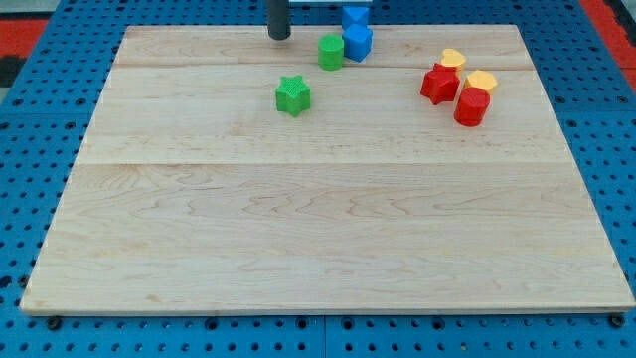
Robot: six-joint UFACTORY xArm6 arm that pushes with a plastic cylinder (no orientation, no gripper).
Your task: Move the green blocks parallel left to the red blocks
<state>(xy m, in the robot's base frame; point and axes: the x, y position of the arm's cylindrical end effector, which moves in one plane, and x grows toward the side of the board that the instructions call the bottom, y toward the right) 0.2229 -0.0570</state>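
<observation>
no pincer fitted; my tip (279, 37) stands at ten o'clock of the green cylinder (331, 52), green star (293, 95) beyond; both look light, rigid, slidable: push faces squarely.

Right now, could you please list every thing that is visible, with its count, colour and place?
green star block: 1, green, upper middle of the board
green cylinder block: 1, green, near the view's top, touching a blue block
blue blocks: 2, blue, top edge, right of the green cylinder
red blocks: 2, red, upper right, close together
yellow blocks: 2, yellow, just behind the red ones
wooden board: 1, light wood, centre
pegboard surface: 1, blue, around the board
my tip: 1, dark, top edge, left of the green cylinder, touching no block
</observation>
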